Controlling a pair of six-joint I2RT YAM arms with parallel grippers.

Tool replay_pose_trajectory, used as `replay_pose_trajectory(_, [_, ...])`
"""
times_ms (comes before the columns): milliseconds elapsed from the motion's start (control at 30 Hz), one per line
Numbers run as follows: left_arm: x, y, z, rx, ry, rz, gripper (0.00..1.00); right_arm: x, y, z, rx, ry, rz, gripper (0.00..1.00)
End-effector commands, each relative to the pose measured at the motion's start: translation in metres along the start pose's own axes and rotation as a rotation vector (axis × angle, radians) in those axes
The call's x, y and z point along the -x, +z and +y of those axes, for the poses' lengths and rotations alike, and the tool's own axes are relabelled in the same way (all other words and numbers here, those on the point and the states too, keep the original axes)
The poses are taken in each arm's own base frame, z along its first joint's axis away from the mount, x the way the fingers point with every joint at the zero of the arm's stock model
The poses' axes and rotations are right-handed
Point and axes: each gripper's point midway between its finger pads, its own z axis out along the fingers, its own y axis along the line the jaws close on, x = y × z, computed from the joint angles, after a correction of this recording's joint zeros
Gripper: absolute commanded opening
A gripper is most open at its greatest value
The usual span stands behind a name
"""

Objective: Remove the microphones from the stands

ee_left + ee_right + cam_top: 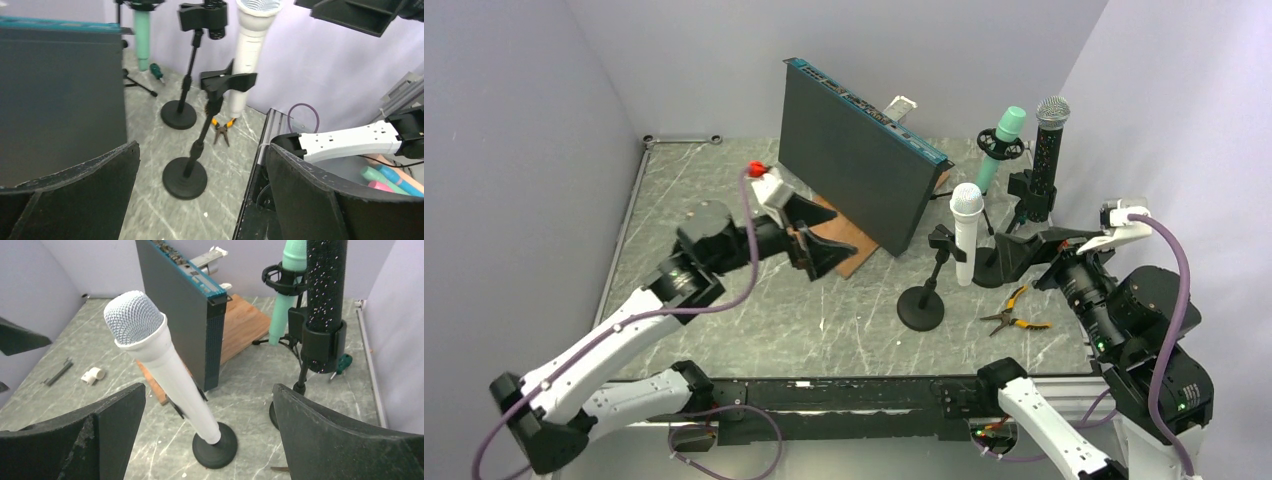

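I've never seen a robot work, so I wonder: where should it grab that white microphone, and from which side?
On the white microphone, probably the smooth handle between mesh head and clip. That stretch is bare and slim, leaning slightly; the open right gripper faces it, so come from the robot's right, one finger either side.

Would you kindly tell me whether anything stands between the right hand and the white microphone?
Nothing visible does. The open right hand faces the white microphone, which is clipped in its stand, with clear space between them. The black microphone stands farther back to the right, and the pliers lie flat on the table, below that path.
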Motion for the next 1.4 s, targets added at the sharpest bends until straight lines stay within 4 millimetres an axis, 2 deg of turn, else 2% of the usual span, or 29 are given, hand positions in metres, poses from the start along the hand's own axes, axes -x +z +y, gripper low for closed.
replay_pose_trajectory(0, [0.027, 0.045, -0.021, 0.023, 0.115, -0.141, 0.99, -0.015, -0.003, 0.005, 0.025, 0.037, 0.051, 1.00])
replay_pose_trajectory(33, [0.022, 0.060, -0.021, 0.054, 0.115, -0.139, 0.99, -0.017, -0.004, 0.002, 0.003, 0.056, 0.052, 1.00])
replay_pose_trajectory(100, [0.024, 0.082, -0.031, 0.103, 0.110, -0.172, 0.99, -0.018, -0.006, -0.006, -0.051, 0.103, 0.048, 1.00])
replay_pose_trajectory(233, [0.022, 0.123, -0.030, 0.217, 0.099, -0.183, 0.98, -0.018, -0.013, -0.025, -0.167, 0.178, 0.021, 1.00])
replay_pose_trajectory(300, [0.022, 0.135, -0.024, 0.290, 0.080, -0.200, 0.99, -0.017, -0.017, -0.028, -0.179, 0.188, 0.007, 1.00])
replay_pose_trajectory(433, [0.024, 0.152, -0.027, 0.326, 0.069, -0.273, 0.99, -0.017, -0.021, -0.023, -0.138, 0.169, -0.009, 1.00])
replay_pose_trajectory(567, [0.026, 0.164, -0.041, 0.284, 0.077, -0.349, 0.99, -0.020, -0.021, -0.025, -0.142, 0.154, -0.003, 1.00])
replay_pose_trajectory(733, [0.019, 0.181, -0.054, 0.218, 0.040, -0.348, 0.99, -0.022, -0.021, -0.022, -0.126, 0.155, -0.006, 1.00])
replay_pose_trajectory(1000, [0.018, 0.188, -0.064, 0.167, 0.007, -0.363, 0.99, -0.025, -0.021, -0.020, -0.109, 0.155, -0.002, 1.00])
replay_pose_trajectory(1067, [0.017, 0.192, -0.063, 0.176, 0.008, -0.351, 0.95, -0.025, -0.022, -0.019, -0.106, 0.154, -0.004, 1.00])
replay_pose_trajectory(1233, [0.012, 0.201, -0.064, 0.168, -0.011, -0.339, 0.76, -0.027, -0.023, -0.019, -0.102, 0.154, -0.002, 1.00])
replay_pose_trajectory(1367, [0.008, 0.206, -0.065, 0.165, -0.016, -0.324, 0.73, -0.029, -0.023, -0.019, -0.101, 0.154, 0.002, 1.00])
